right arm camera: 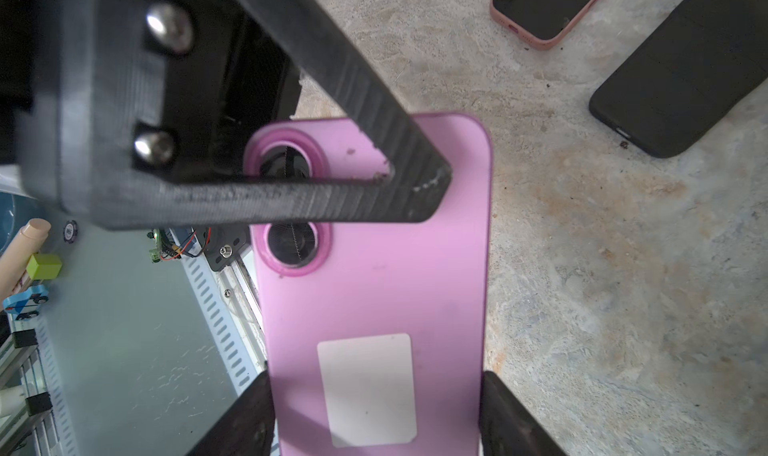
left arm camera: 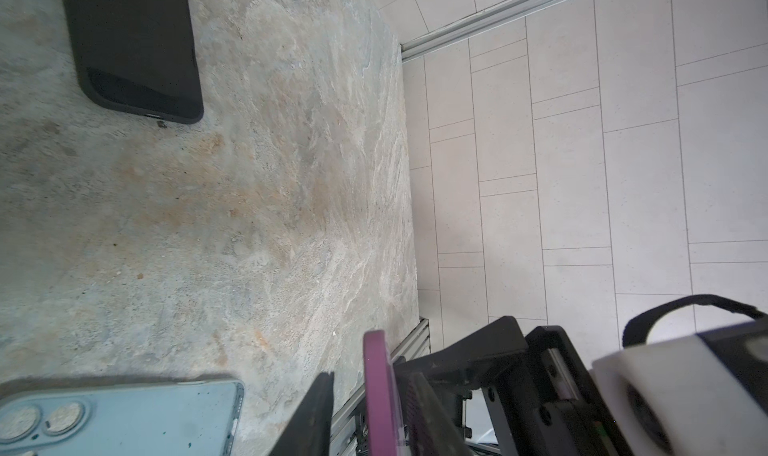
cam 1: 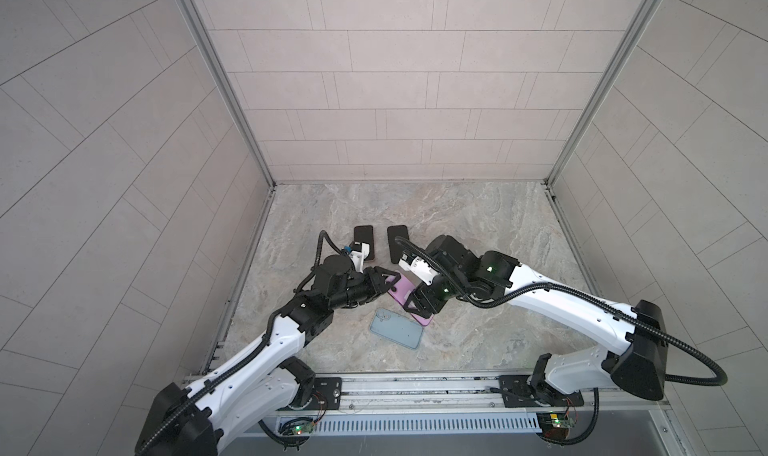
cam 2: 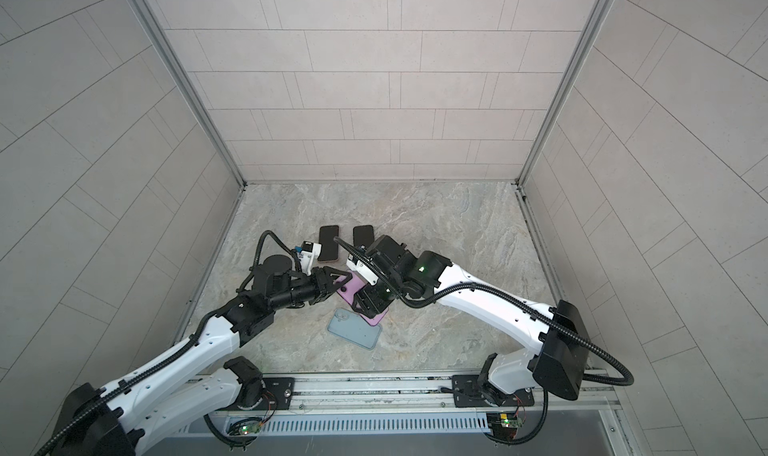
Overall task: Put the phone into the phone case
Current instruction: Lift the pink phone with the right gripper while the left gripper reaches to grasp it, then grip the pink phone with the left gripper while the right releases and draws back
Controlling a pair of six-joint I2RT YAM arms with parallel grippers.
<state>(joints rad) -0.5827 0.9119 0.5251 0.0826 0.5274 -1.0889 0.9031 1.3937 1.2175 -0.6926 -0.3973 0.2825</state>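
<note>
One table (cam 1: 478,267): stone-patterned. Everything I'm working with sits toward its near middle.
Two arms: the left arm (cam 1: 266,350) and right arm (cam 1: 561,304) both reach over the middle and meet at one object. I read this as the step of getting the phone in hand, before it goes in the case.
Right gripper (right arm camera: 376,391): clamped across the width of the purple phone (right arm camera: 374,300), with fingers (right arm camera: 245,420) pressed on both long sides. It holds the phone at a slant, and I cannot tell whether the low end touches the table.
Left gripper (left arm camera: 370,391): jaws apart, straddling the phone's camera end. I see table through a gap on one side of the purple rim, so I don't count it as gripped.
Purple phone: the piece to fit, I judge, since I can see dark glass lenses in its back.
Blue case (cam 1: 397,329): empty, I judge, since I can see the table through its lens holes. It lies flat, lens holes up, just beside the phone's low end, with neither gripper on it.
Two finished-looking phones: the pink-rimmed phone (cam 1: 364,242) and black-cased phone (cam 1: 399,244) lie side by side at the back.
Lens holes (right arm camera: 297,242): my guide for the next move. The case needs its open side turned toward the phone in hand, one gripper to fetch it from the table, and the lenses matched to these holes.
</note>
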